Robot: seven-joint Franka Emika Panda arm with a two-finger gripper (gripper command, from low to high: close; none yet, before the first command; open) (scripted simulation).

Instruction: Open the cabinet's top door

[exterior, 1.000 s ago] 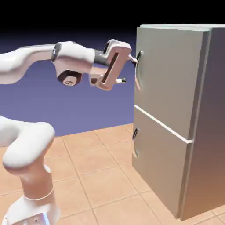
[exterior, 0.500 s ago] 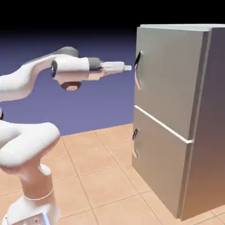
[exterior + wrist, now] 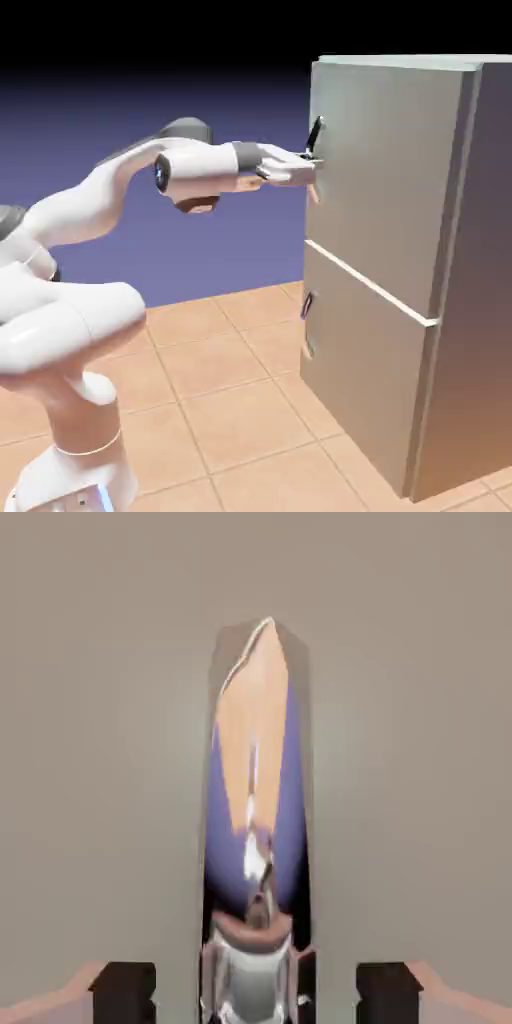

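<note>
Blue-violet backdrop (image 3: 220, 240) behind it, the gripper (image 3: 256, 994) stands wide, fingertips astride the handle (image 3: 255, 812); I can't tell whether they touch it. Ahead is the top door (image 3: 385, 170), closed. The gripper hides the handle's middle from outside. Below: the lower door (image 3: 365, 360).

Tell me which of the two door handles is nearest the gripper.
The handle on the upper door: the gripper is right at it, while the lower door's handle sits well beneath.
</note>
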